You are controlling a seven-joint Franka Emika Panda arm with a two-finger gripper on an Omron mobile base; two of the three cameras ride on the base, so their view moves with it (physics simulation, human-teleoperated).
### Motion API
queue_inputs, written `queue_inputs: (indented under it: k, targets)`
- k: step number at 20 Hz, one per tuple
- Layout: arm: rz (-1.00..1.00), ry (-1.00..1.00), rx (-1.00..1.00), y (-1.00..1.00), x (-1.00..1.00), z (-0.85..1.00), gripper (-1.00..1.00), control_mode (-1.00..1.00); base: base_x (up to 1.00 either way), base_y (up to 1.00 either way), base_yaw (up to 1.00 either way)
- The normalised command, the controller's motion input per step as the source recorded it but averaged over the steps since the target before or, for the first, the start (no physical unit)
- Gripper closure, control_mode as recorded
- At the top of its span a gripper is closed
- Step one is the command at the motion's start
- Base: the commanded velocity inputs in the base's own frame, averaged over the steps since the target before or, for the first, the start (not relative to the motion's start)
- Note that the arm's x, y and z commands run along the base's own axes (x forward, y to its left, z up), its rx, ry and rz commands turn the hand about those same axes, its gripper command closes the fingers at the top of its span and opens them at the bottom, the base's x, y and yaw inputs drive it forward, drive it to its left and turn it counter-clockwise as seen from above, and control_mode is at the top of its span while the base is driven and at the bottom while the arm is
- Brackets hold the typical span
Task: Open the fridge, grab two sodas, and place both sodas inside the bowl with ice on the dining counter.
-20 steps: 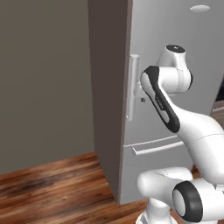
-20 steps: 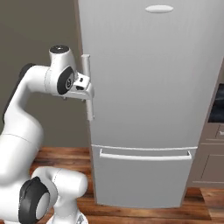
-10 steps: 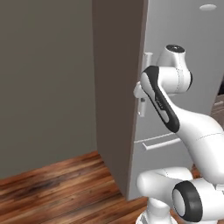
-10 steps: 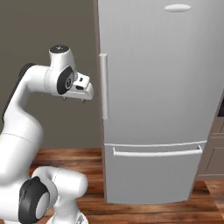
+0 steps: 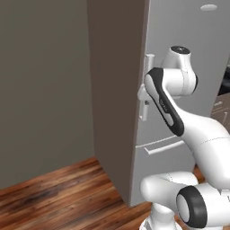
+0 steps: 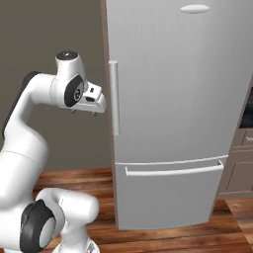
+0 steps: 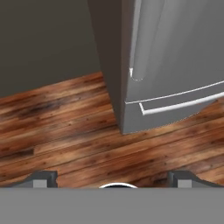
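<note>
The fridge (image 6: 178, 113) stands tall and pale grey, door shut flush, its lower drawer (image 6: 168, 195) closed beneath it; that fridge is our landmark; the vertical silver handle (image 6: 114, 98) runs down the door's left edge in the right base view, and the drawer's bar handle (image 6: 174, 171) lies across just below the door seam; up near the top of the door sits a small oval badge (image 6: 194, 9); the gripper (image 6: 84, 111) hangs just to the left of the vertical handle, close beside it but apart from it, with nothing between its fingers; from the left base view the hand is at handle height, right by the handle (image 5: 147, 85) at the fridge's front corner, and the fridge's darker side panel (image 5: 117, 99) faces the camera; in the hand view the fingertips (image 7: 41, 179) sit far out at the two lower corners, spread wide, gripping nothing; that view looks down on the fridge's lower corner, with the foot of the handle (image 7: 137, 48) and the drawer bar (image 7: 183, 104) in sight; wooden plank floor (image 7: 65, 131) spreads out in front of the fridge and to its left; a plain grey-brown wall (image 6: 49, 59) stands left of the fridge; on the fridge's right, a strip of taupe cabinet (image 6: 241, 168) edges in.
</note>
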Motion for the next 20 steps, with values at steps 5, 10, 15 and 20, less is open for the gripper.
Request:
queue_inputs:
  k: [5,10,15,20]
  targets:
    - [0.0,0.0,0.0,0.0,0.0,0.0,-1.0,1.0,0.17,0.02,-0.07]
    - [0.0,0.0,-0.01,0.0,0.04,-0.03,-1.0,-1.0,0.0,0.0,0.0]
    - [0.01,-0.12,0.01,-0.12,0.02,0.0,-1.0,-1.0,0.0,0.0,0.0]
    - [0.05,-0.3,0.02,-0.15,-0.02,0.03,-1.0,-1.0,0.0,0.0,0.0]
